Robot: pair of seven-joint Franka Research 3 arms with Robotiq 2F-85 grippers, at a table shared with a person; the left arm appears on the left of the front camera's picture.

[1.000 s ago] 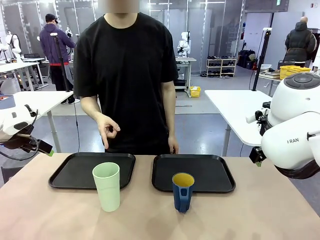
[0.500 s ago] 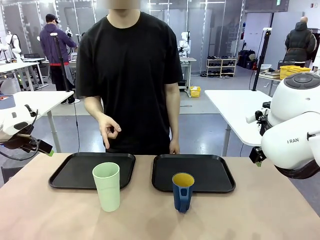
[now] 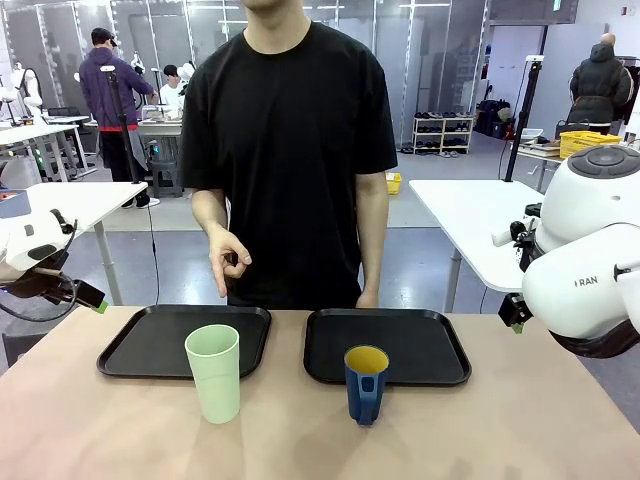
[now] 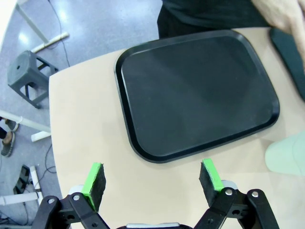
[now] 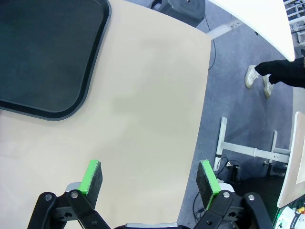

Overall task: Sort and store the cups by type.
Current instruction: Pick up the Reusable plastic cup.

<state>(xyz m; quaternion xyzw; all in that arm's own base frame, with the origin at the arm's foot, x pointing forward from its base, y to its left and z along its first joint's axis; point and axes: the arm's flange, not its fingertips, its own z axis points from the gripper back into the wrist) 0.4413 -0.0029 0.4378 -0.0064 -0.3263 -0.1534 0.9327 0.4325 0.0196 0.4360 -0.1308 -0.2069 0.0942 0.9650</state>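
The pale green tumbler (image 3: 213, 372) stands upright on the desk (image 3: 90, 430), just in front of the near edge of the left tray (image 3: 140, 350). The dark blue cup (image 3: 366, 384) stands upright just in front of the right tray (image 3: 430, 350), with its handle turned toward the robot. The left tool (image 4: 152, 177) hangs above the desk's left corner with its green pads wide apart and nothing between them; the left tray lies ahead of it and a sliver of the tumbler shows at the wrist picture's right edge. The right tool (image 5: 150, 182) hangs the same way, pads wide apart, over bare desk beside the right tray's corner. The person's hand (image 3: 228, 262) is raised above the far side of the left tray and touches nothing. The tumbler looks like thin, stiff plastic: light, smooth-walled and tall, so it is likely to tip or slip if nudged near the rim, and a gentle hold across the body at about mid-height seems safest. The blue cup seems sturdier, perhaps heavier, and is low and stable; its handle blocks a frontal pinch, so taking it across the round wall from the sides, or over the rim with one pad inside, looks better than trusting the thin handle
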